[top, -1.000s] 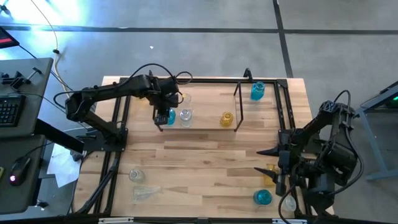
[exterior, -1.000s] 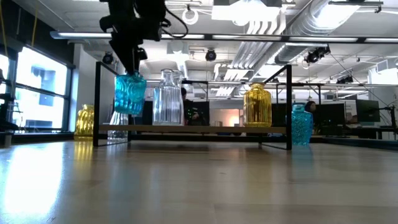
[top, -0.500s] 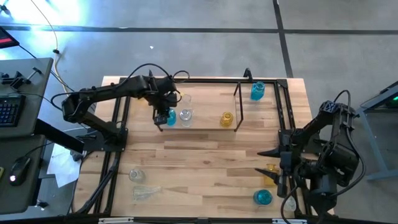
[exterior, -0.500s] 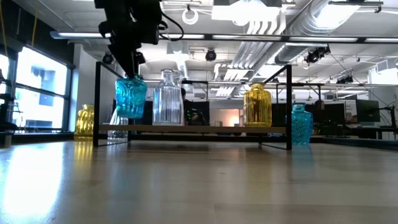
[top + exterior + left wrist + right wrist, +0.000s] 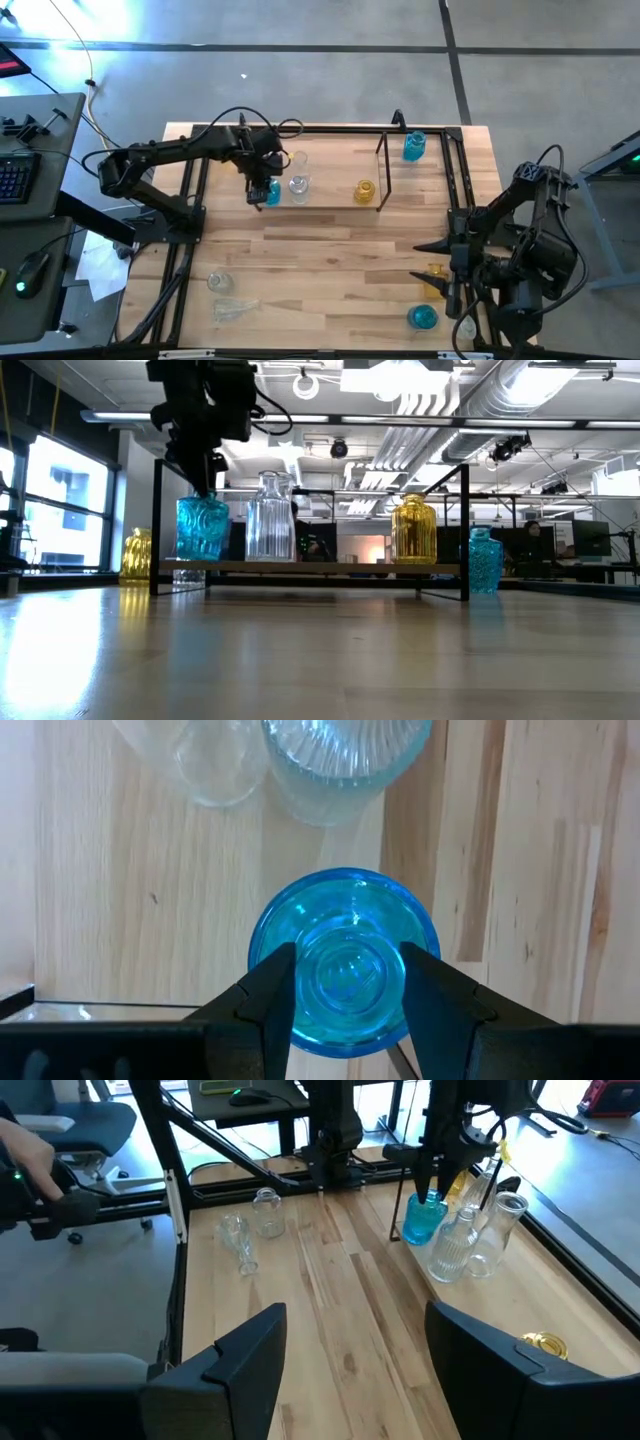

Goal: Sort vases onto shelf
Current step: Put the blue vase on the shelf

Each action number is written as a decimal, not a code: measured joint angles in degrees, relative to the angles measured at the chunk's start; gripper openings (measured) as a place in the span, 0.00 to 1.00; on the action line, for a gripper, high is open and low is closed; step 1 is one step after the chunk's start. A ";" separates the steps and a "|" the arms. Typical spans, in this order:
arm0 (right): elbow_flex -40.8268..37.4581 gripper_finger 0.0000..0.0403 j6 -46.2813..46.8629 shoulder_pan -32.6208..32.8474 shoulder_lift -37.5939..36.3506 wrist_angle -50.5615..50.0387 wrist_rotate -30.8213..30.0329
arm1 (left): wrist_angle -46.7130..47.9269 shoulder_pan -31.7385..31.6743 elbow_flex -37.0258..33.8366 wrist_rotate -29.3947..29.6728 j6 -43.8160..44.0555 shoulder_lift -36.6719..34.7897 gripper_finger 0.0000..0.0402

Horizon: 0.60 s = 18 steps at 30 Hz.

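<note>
I have the left gripper (image 5: 262, 190) at the left end of the shelf (image 5: 310, 567), its two fingers (image 5: 268, 988) closed around the neck of a blue vase (image 5: 202, 527). In the low view that vase's base sits on the shelf's wood floor, upright, just beside a clear ribbed bottle (image 5: 270, 518). From the left wrist I look straight down into the blue vase's mouth (image 5: 345, 970), a dark finger on each side of it. Farther along the shelf stands an amber-yellow vase (image 5: 413, 530), well apart from the clear bottle. A second blue vase (image 5: 414, 146) stands outside the shelf's right end. On the near table I see clear vases (image 5: 221, 284) at the left and an amber vase (image 5: 432, 286) and blue vase (image 5: 422, 317) at the right. The right gripper (image 5: 440, 268) waits at the table's right edge, fingers spread wide and empty.
</note>
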<state>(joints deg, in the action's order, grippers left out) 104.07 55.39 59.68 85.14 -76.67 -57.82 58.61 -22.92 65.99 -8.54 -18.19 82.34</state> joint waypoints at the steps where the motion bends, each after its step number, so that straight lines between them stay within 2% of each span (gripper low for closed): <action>1: 0.00 0.55 -0.06 0.00 0.00 0.12 0.00 | -0.34 0.00 -0.06 -0.03 0.06 -0.01 0.34; 10: 0.00 0.55 -0.23 0.00 0.00 0.61 0.02 | -2.19 0.00 -0.23 -0.73 0.07 -0.01 0.34; 18: 0.00 0.55 -0.37 0.00 0.00 0.67 0.07 | -1.92 0.04 -0.26 -0.26 0.57 0.00 0.43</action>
<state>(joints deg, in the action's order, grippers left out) 104.07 55.02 59.68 85.14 -76.01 -57.76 56.69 -22.87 65.73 -8.80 -17.62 82.34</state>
